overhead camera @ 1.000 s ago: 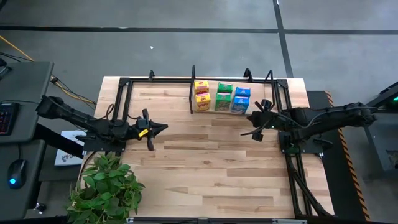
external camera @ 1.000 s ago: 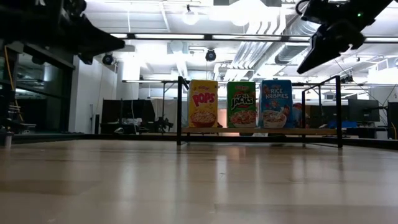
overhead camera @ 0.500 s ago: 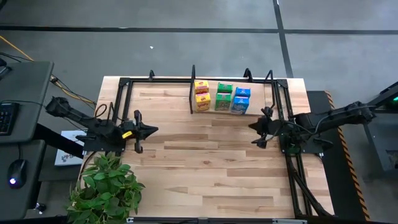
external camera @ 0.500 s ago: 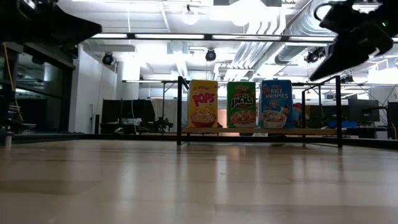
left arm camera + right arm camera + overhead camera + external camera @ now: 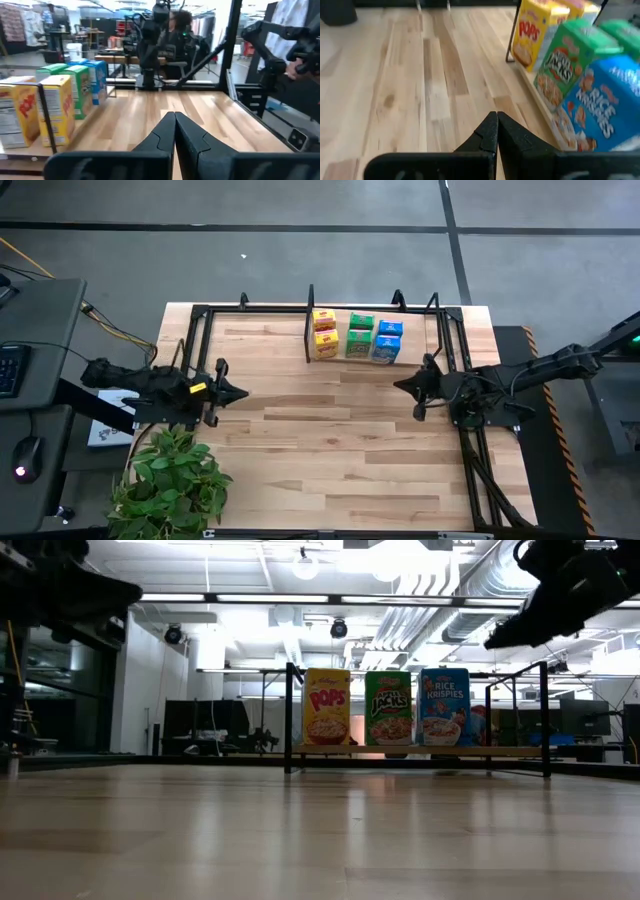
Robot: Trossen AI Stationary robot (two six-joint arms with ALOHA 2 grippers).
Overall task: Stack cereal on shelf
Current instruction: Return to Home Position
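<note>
The cereal boxes stand upright on the shelf's wooden board at the table's far edge: two yellow, two green, two blue, each pair one behind the other. The low view shows the front yellow, green and blue boxes. My left gripper hangs shut and level near the table's left edge, far from the shelf. My right gripper is shut, slanting slightly down, in front of the shelf's right end and clear of the boxes. Both wrist views show the fingers closed on nothing.
A potted plant stands at the table's near left corner. Black tube frames rise along the table's left and right edges. The wooden tabletop stretches between the arms. A side desk with a keyboard stands left of the table.
My left gripper has drawn back toward the table's left edge and come level, staying shut. My right arm has folded back toward the right edge, and its gripper has tipped from a steep downward slant to a shallow one. The boxes have not moved.
</note>
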